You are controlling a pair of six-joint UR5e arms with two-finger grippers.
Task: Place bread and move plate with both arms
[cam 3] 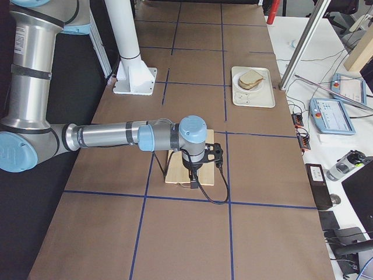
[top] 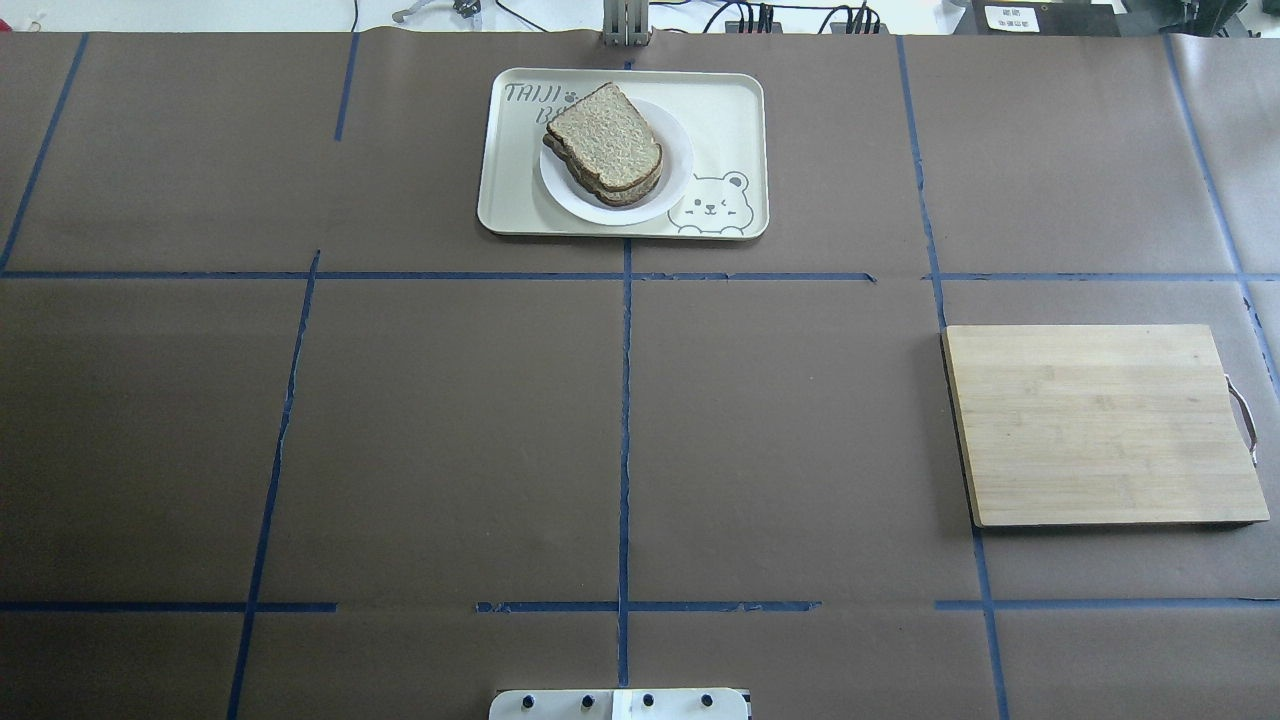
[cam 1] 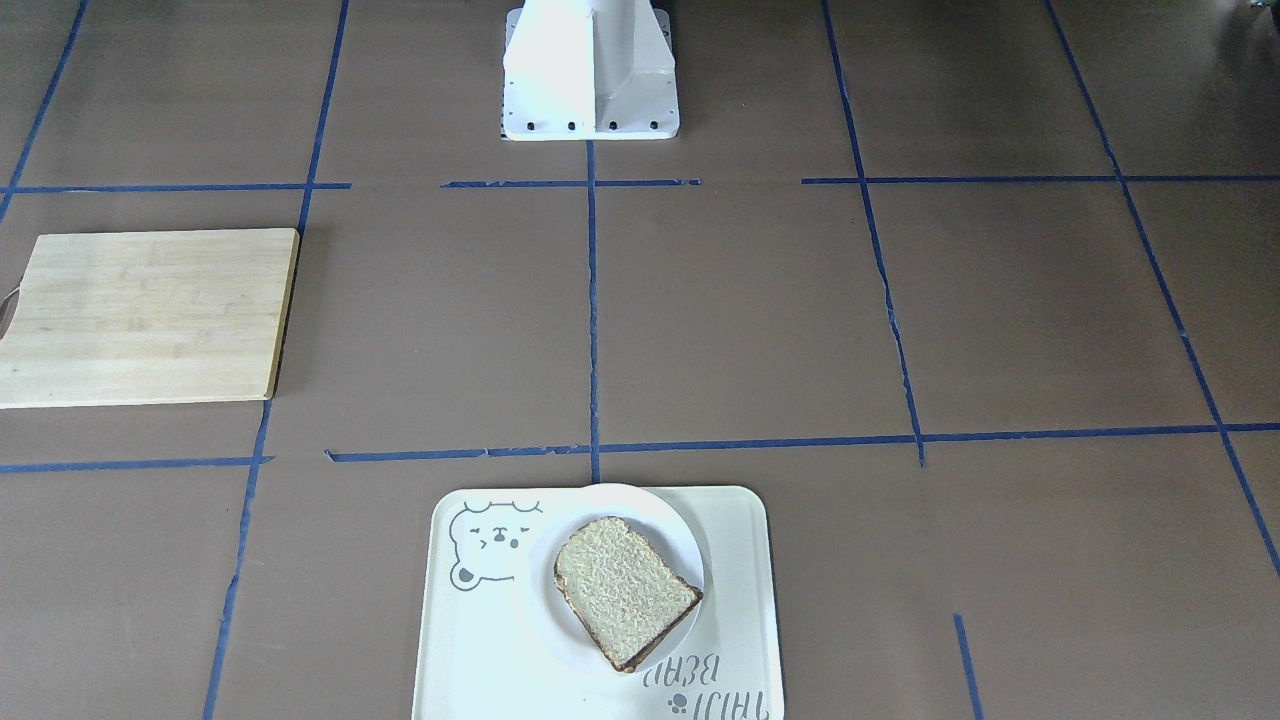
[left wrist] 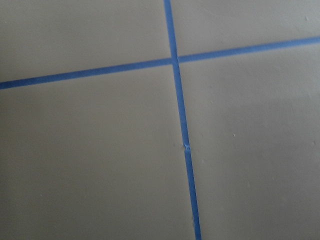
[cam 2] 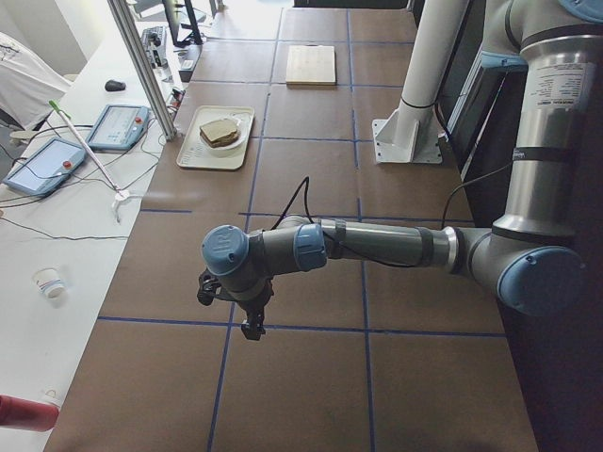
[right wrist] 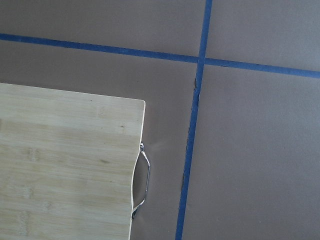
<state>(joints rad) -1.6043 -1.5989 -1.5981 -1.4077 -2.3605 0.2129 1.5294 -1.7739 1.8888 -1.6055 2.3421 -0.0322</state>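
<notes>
Left gripper [cam 2: 249,322] and right gripper [cam 3: 193,182] hang well apart from the food; we cannot tell if either is apart or together. Tray [top: 735,110] at far centre holds plate [top: 675,165], bread [top: 605,135] on it; we judge task done.

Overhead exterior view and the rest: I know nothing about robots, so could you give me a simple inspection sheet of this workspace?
Surface: brown table gridded with blue tape.
Job's things: bread lies on the plate, with another slice seemingly beneath it; the plate sits on the bear tray.
Clutter: wooden cutting board with a metal handle.
Grippers: left gripper above plain table; right gripper above the board's handle end; cannot tell whether either is open or shut.
Cables: black cable loops from the right wrist; another rises off the left arm.
Surroundings: side bench with control tablets and a paper cup.
</notes>
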